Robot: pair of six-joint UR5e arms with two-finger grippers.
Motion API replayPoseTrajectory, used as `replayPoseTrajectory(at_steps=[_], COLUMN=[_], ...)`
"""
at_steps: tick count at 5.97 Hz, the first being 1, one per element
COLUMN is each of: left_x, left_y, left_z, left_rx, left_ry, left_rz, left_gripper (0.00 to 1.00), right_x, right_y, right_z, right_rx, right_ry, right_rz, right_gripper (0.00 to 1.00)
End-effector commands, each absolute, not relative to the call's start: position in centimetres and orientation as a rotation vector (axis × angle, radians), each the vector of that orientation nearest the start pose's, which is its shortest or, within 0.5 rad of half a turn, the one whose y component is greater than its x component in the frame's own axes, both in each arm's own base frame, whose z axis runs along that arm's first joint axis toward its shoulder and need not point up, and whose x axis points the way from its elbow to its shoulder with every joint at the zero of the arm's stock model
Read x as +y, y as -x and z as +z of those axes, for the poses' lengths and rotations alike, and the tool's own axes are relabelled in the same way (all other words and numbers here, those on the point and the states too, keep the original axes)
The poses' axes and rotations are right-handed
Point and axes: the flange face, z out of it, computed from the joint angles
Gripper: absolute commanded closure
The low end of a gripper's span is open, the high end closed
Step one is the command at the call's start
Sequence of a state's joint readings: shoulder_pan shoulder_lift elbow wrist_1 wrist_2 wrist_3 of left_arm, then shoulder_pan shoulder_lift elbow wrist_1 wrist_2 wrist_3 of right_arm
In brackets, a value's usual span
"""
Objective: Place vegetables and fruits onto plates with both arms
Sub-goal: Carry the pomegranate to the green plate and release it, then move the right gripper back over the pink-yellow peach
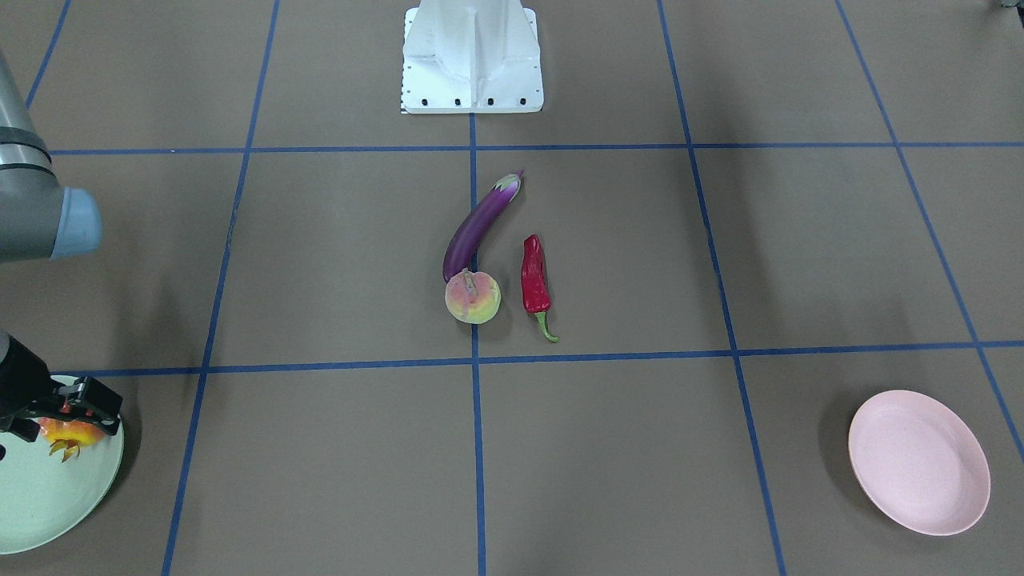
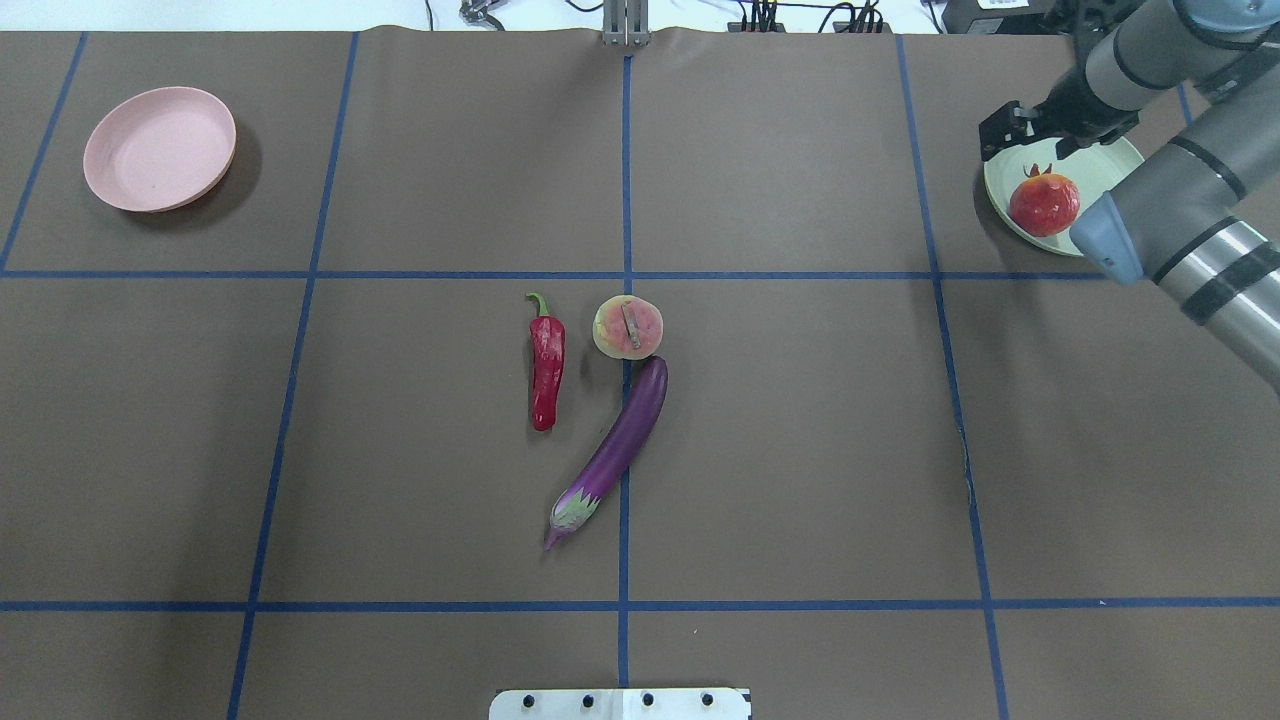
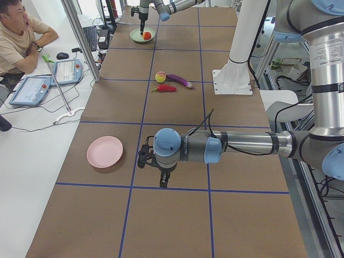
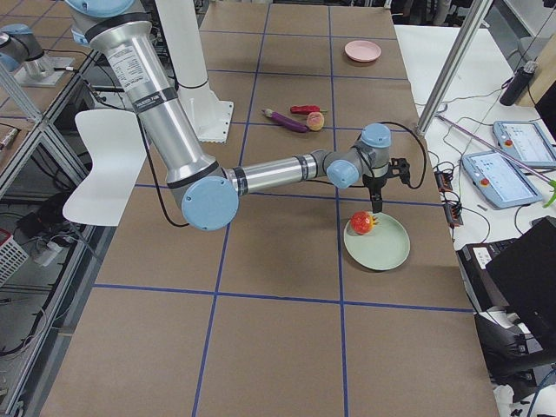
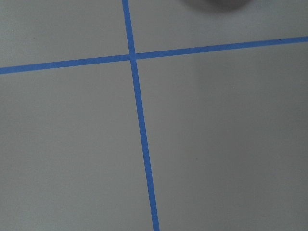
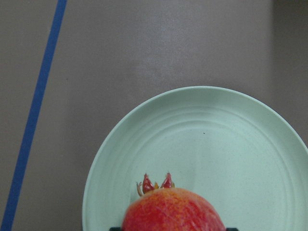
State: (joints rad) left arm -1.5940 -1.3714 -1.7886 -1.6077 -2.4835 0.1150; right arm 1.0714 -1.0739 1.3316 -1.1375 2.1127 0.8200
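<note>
The pomegranate [image 2: 1044, 203] lies on the pale green plate [image 2: 1110, 165] at the table's far right. My right gripper [image 2: 1040, 128] hangs just above it, open, apart from the fruit. The right wrist view shows the pomegranate [image 6: 173, 211] and the green plate [image 6: 231, 144] below. The eggplant [image 2: 620, 445], chili [image 2: 546, 370] and peach [image 2: 628, 327] lie together mid-table; the eggplant's tip touches the peach. The pink plate [image 2: 160, 148] is empty at far left. My left gripper [image 3: 163, 180] hovers over bare table near the pink plate [image 3: 105, 151]; I cannot tell if it is open.
The white base block [image 1: 472, 56] stands at the robot's edge. Blue tape lines [image 5: 139, 120] grid the brown table. An operator [image 3: 21, 37] sits beside tablets [image 3: 32, 88] at a side desk.
</note>
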Motion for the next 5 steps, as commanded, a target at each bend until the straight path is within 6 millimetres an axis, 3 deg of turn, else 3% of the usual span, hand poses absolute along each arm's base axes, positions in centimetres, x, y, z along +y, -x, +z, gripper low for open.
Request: replayPoseTrajectory(at_steps=[1,2,3,4,5], left_x=[-40.9,-40.9,-40.9,-40.9,-40.9], left_y=[6.4,6.4,6.3,6.3,6.3], left_z=[62.7,62.8,62.9,62.9,62.9], left_rx=[0.907,0.907,0.908,0.908,0.908], left_ry=[-0.114,-0.113,-0.109,-0.108,-0.107], left_rz=[0.111,0.11,0.11,0.109,0.111], left_gripper=[0.0,0.0,0.0,0.0,0.0], right_x=[-63.4,-60.6,-58.4,-55.2,-52.6], right_y=[38.5,44.2,49.4,53.3,56.1], right_z=[31.4,27.2,20.9,18.4,17.4], right_rx=[-0.955,-0.961,-0.897,-0.874,-0.876], right_ry=[-0.153,-0.151,-0.143,-0.151,-0.164], right_rz=[0.303,0.36,0.411,0.424,0.42], right_gripper=[0.0,0.0,0.0,0.0,0.0])
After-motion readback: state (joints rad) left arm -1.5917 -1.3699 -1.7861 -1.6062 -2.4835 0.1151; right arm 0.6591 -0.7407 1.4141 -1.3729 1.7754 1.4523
